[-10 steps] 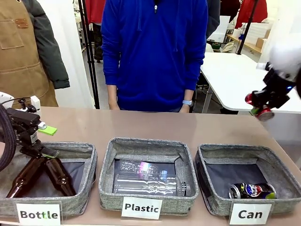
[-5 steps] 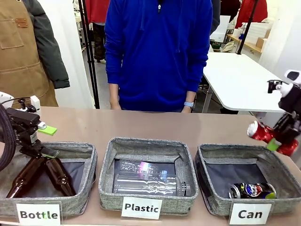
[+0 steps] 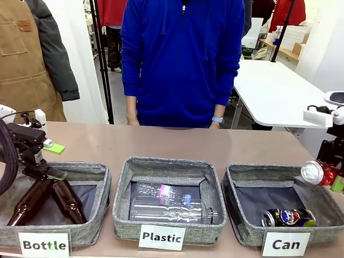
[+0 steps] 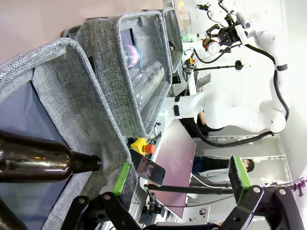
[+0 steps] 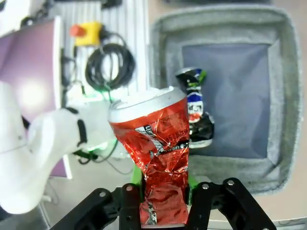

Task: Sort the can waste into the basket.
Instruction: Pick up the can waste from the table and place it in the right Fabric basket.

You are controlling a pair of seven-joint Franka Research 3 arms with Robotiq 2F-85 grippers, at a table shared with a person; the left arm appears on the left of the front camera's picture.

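Three labels: "Bottle", "Plastic", "Can" (image 3: 285,244)

right gripper (image 3: 334,180) cut off by right edge in front view, fingers hidden behind red can (image 3: 318,173). Left gripper (image 3: 47,173) partly cut off by left edge.

Crumpled glossy red metal can (image 5: 163,158), woven matt grey fabric basket (image 5: 283,96), smooth dark lining, glossy brown glass bottles (image 3: 48,201)

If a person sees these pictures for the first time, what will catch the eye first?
Probably the crushed red can, clamped in the right gripper over the right rim of the "Can" basket, where a dark blue can lies. Then the person in a blue hoodie across the table.
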